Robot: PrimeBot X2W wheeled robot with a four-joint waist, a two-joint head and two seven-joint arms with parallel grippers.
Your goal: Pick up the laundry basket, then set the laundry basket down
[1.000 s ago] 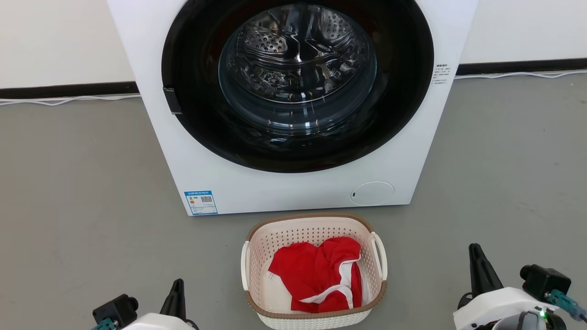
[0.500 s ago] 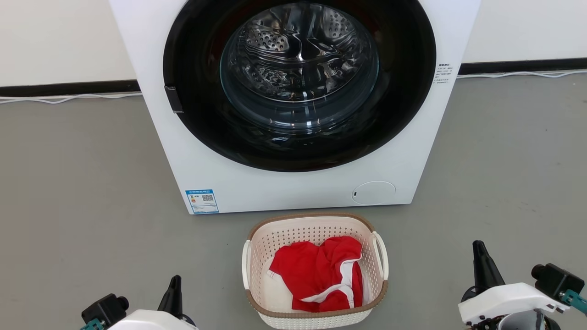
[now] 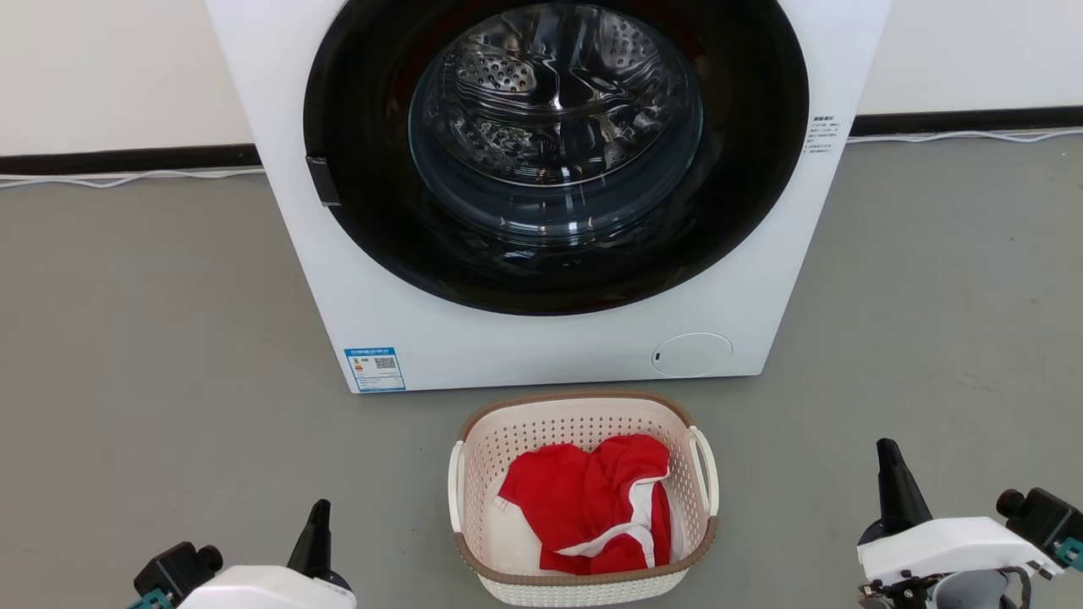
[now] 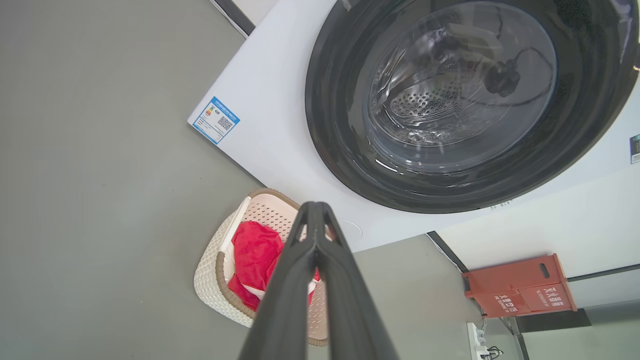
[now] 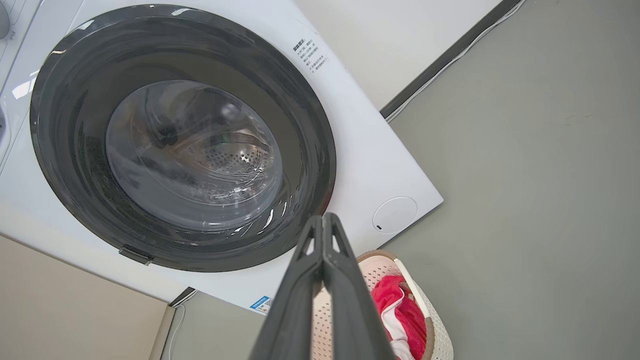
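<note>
Head view, biggest thing first: the white washing machine (image 3: 525, 347) stands on the grey floor (image 3: 152, 355). Just in front of it, a little clear of its base, the laundry basket (image 3: 575, 397) sits upright on the floor, roughly midway between the two arms. It looks like thin perforated plastic, so probably light and fairly stiff, though the walls may flex if squeezed and the smooth surface could slip in a bare pinch. A crumpled red garment (image 3: 584, 503) lies inside, soft and, I judge, adding little weight. The white loops at its sides, the left handle (image 3: 454, 486) and the right handle (image 3: 707, 469), seem the best holds, one per arm to keep it level. The left tool (image 3: 320, 512) and right tool (image 3: 887, 448) are both clenched on nothing, well apart from the basket.
</note>
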